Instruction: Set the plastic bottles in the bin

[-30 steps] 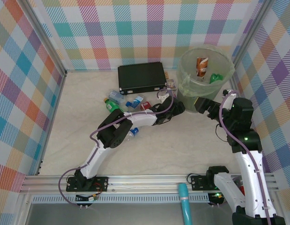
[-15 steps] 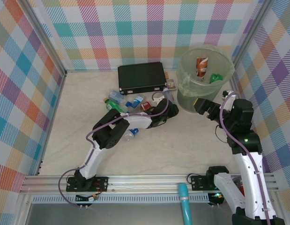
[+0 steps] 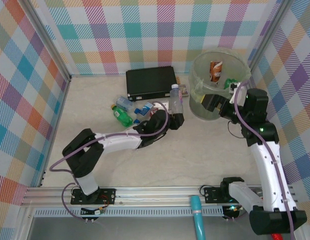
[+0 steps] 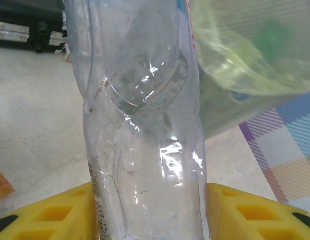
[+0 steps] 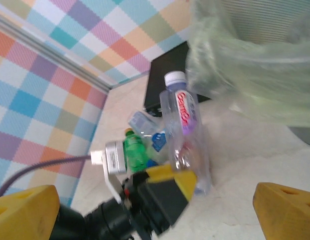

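Observation:
A clear plastic bottle [image 3: 176, 101] with a white cap and a red label stands upright just left of the bin [image 3: 197, 67], and my left gripper [image 3: 173, 117] is shut on its lower body. In the left wrist view the bottle [image 4: 144, 125] sits between the yellow fingers [image 4: 54, 215], with the bin [image 4: 245, 70] behind on the right. Several more bottles lie in a loose pile [image 3: 137, 108], among them a green one [image 3: 121, 115]. An orange can and a green bottle lie inside the bin. My right gripper [image 3: 209, 103] is open in front of the bin and looks at the held bottle [image 5: 182, 127].
A flat black case [image 3: 150, 82] lies behind the pile, close to the bin. Checked walls close in the back and both sides. Bare tabletop [image 3: 195, 155] stretches between the arms and the near rail.
My left gripper has shut on the clear bottle and stood it upright while the arm rose. My right gripper has moved up and left, nearer the front of the bin.

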### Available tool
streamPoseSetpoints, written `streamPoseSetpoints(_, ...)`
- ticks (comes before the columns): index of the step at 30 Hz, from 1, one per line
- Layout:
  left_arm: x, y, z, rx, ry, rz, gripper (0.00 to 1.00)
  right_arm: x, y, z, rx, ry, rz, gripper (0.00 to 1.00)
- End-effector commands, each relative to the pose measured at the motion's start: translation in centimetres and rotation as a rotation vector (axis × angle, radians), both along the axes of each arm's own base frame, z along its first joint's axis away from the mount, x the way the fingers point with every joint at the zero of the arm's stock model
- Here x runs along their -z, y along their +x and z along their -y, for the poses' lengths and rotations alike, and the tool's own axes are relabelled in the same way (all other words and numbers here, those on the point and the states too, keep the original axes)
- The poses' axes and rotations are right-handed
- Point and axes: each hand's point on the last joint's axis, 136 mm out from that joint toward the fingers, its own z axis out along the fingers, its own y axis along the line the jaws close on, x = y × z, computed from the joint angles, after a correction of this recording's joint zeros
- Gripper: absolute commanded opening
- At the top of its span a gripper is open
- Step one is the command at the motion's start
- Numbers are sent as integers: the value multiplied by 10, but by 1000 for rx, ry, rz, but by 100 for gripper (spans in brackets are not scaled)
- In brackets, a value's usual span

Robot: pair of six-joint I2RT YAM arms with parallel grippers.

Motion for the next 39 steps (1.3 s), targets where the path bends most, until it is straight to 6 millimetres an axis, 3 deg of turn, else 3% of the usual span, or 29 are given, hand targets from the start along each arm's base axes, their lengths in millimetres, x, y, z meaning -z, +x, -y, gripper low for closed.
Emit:
streamPoseSetpoints(1, -25, -18, -6, 61, 55, 160, 53, -25, -2, -22, -126, 74, 9, 99)
streamPoseSetpoints(4, -35, -39, -12, 108, 83, 214, 53, -30, 5, -30, -152, 53, 13, 99)
streamPoseSetpoints(6, -41, -53, -16, 130, 127, 253, 53, -30, 9, -35, -159, 5, 28, 94)
streamPoseSetpoints(11, -55, -84, -23, 174, 215, 338, 53, -15, 16, -58, -209, -105, -5, 85)
streamPoseSetpoints(15, -60, -96, -27, 194, 250, 373, 53, -5, 20, -79, -251, -144, -31, 78)
streamPoseSetpoints(22, -67, -106, -32, 200, 249, 399, 53, -4, 28, -86, -249, -151, -46, 64)
streamPoseSetpoints(29, -63, -109, -30, 218, 251, 397, 52, -10, 27, -91, -277, -119, -46, 62)
streamPoseSetpoints(39, -72, -113, -29, 227, 238, 413, 52, 9, 25, -94, -305, -136, -110, 53)
